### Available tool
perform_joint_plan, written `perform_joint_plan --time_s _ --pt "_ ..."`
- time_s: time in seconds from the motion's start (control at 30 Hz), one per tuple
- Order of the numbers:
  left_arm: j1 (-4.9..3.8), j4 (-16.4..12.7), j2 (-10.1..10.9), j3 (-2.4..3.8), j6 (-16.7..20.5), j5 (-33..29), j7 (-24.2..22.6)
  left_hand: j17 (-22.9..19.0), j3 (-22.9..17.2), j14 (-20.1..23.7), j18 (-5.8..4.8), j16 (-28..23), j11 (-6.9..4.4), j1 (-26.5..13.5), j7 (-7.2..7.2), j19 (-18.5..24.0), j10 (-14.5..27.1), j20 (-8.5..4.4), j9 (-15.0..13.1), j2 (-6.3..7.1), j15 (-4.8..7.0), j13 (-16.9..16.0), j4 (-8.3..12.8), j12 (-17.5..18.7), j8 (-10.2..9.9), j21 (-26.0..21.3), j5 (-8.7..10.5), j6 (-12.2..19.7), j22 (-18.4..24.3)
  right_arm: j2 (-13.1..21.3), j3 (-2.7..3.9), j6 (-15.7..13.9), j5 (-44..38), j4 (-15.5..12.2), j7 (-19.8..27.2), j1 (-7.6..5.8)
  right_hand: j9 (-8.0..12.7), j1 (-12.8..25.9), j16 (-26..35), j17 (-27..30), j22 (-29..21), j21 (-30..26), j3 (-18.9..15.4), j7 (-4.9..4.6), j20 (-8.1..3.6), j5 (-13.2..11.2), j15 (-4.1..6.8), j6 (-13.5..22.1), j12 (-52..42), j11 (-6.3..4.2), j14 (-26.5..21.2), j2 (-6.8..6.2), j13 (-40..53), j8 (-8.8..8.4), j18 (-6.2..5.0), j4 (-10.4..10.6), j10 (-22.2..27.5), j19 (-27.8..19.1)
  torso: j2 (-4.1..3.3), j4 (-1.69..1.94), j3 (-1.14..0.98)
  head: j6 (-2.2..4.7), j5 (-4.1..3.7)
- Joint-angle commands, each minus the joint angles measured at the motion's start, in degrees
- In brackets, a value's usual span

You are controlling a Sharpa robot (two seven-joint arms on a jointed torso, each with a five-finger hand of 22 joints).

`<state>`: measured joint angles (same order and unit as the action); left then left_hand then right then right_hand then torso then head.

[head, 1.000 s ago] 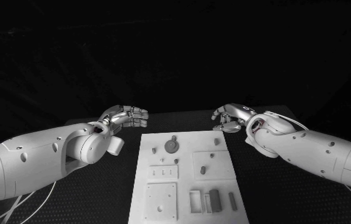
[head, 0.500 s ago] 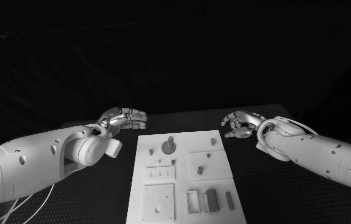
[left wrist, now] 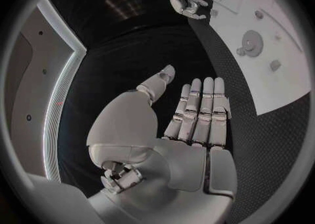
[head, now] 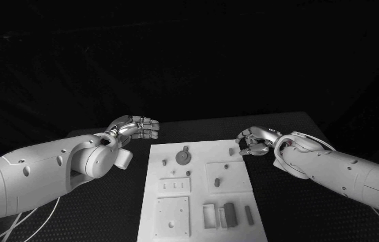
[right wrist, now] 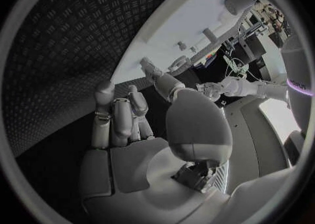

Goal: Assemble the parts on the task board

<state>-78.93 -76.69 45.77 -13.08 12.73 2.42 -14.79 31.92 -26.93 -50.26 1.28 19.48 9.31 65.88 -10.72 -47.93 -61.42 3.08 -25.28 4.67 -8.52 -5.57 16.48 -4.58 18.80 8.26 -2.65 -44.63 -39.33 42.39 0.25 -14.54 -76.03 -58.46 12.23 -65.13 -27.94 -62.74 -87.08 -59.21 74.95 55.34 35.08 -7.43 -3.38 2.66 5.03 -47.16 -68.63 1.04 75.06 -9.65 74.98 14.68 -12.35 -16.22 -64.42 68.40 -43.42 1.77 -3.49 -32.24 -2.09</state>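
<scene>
— Parts (head: 183, 157) lay scattered on the white task board (head: 237, 198) at the middle of the black table (head: 300, 198); a round one sat near the far end, slim blocks (head: 230, 214) lay flat near the close edge; what of the hands?

— Both held nothing; the left hand (head: 134, 127) hovered just beside the board's far left corner, fingers straight and together with the thumb apart in its wrist view (left wrist: 197, 114); the right hand (head: 257, 142) hung at the far right corner, fingers loosely curled and apart.

— How would the pieces handle?

— Likely light, stiff and smooth, so apt to slip; a fingertip pinch across the narrow sides looked the safest hold.
</scene>
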Motion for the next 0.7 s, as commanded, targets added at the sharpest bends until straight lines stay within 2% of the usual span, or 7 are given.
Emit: perform_joint_plan --time_s 0.03,0.37,0.57,0.7 --pt "-0.01 -0.05 -0.18 0.04 -1.06 0.1 -0.52 0.05 0.32 -0.15 1.03 -0.27 -0.08 -0.33 0.03 -0.28 0.01 0.05 0.1 0.02 -0.32 0.05 0.07 0.37 -0.26 -0.38 -0.21 0.29 0.06 -0.48 0.0 -0.44 2.09 0.36 1.93 0.18 -0.13 0.82 0.51 1.13 0.59 -0.32 0.1 -0.21 0.08 0.14 -0.03 -0.15 0.85 0.17 -0.86 0.1 0.22 0.32 -2.65 0.22 1.59 -0.48 0.04 0.03 0.11 -0.1 -0.01" --pt "0.0 0.09 -0.21 0.04 -1.02 0.1 -0.36 0.05 0.32 -0.15 1.03 -0.27 -0.08 -0.33 0.03 -0.28 0.01 0.05 0.1 0.02 -0.32 0.05 0.07 0.37 -0.26 -0.38 -0.21 0.29 0.06 -1.86 -0.06 0.47 1.98 1.18 1.91 1.62 -0.14 1.06 0.83 2.15 0.59 -0.51 0.16 -0.25 0.18 0.14 -0.07 -0.11 1.3 0.21 -1.42 0.23 -0.5 0.33 -2.65 0.22 2.37 -0.71 0.05 0.01 0.2 -0.47 0.15" --pt "0.0 0.03 -0.19 0.04 -1.02 0.1 -0.41 0.05 0.32 -0.15 1.03 -0.27 -0.08 -0.33 0.03 -0.28 0.01 0.05 0.1 0.02 -0.32 0.05 0.07 0.37 -0.26 -0.38 -0.21 0.29 0.06 -2.22 -0.08 -0.08 1.43 1.47 1.74 1.8 -0.14 1.06 0.83 2.15 0.59 -0.51 0.16 -0.25 0.18 0.14 -0.07 -0.11 1.3 0.21 -1.42 0.23 -0.5 0.33 -2.65 0.22 2.37 -0.71 0.06 -0.04 0.29 -0.53 0.13" --pt "-0.01 0.05 -0.14 0.04 -0.93 0.1 -0.33 0.05 0.32 -0.15 1.03 -0.27 -0.08 -0.33 0.03 -0.28 0.01 0.05 0.1 0.02 -0.32 0.05 0.07 0.37 -0.26 -0.38 -0.21 0.29 0.06 -2.73 -0.08 -1.02 1.28 1.73 1.46 1.82 -0.15 1.09 0.86 2.23 0.6 -0.52 0.16 -0.25 0.19 0.14 -0.08 -0.11 1.31 0.22 -1.47 0.23 -0.55 0.34 -2.65 0.22 2.4 -0.74 0.07 -0.12 0.22 -0.45 0.19"
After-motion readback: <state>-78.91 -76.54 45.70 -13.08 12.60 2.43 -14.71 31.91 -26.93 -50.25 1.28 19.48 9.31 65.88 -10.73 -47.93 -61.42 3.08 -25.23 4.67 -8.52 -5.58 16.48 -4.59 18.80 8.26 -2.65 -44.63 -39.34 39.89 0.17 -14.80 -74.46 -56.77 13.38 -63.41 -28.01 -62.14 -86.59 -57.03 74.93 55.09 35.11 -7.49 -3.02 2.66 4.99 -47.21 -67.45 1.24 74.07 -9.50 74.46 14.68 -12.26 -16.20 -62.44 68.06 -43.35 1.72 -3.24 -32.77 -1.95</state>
